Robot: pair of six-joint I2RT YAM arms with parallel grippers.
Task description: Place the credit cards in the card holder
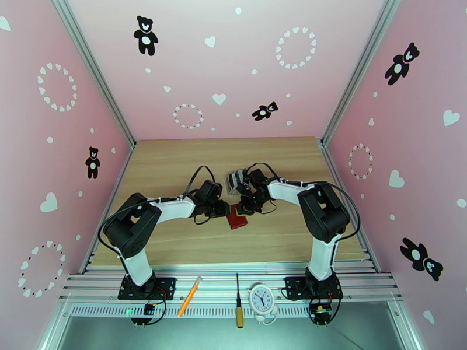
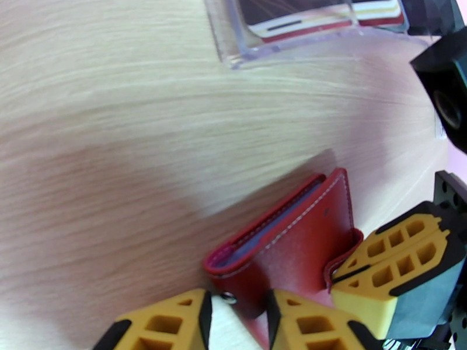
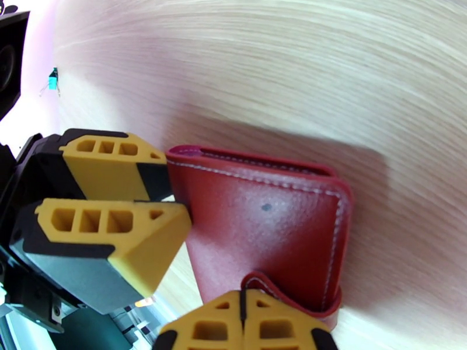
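The card holder [image 1: 236, 217], a dark-red wallet, lies folded on the wooden table [image 1: 175, 170] between both arms. My left gripper [image 2: 238, 296] is shut on the card holder's [image 2: 298, 234] near edge by the metal snap. In the right wrist view, the left gripper [image 3: 175, 191] clamps the left edge of the card holder [image 3: 262, 228]. My right gripper [image 3: 240, 296] is shut, its tips against the snap tab; I cannot tell whether the tab is pinched. The credit cards [image 2: 303, 21], one dark brown with pale and red stripes, stand in a clear slotted stand [image 2: 280, 51] just beyond.
The clear stand [image 1: 234, 179] sits behind the grippers at mid-table. An orange pencil [image 1: 190, 296], a screwdriver [image 1: 238, 310] and a small white clock [image 1: 261, 298] lie on the near metal rail. Pink walls close in left, right and back.
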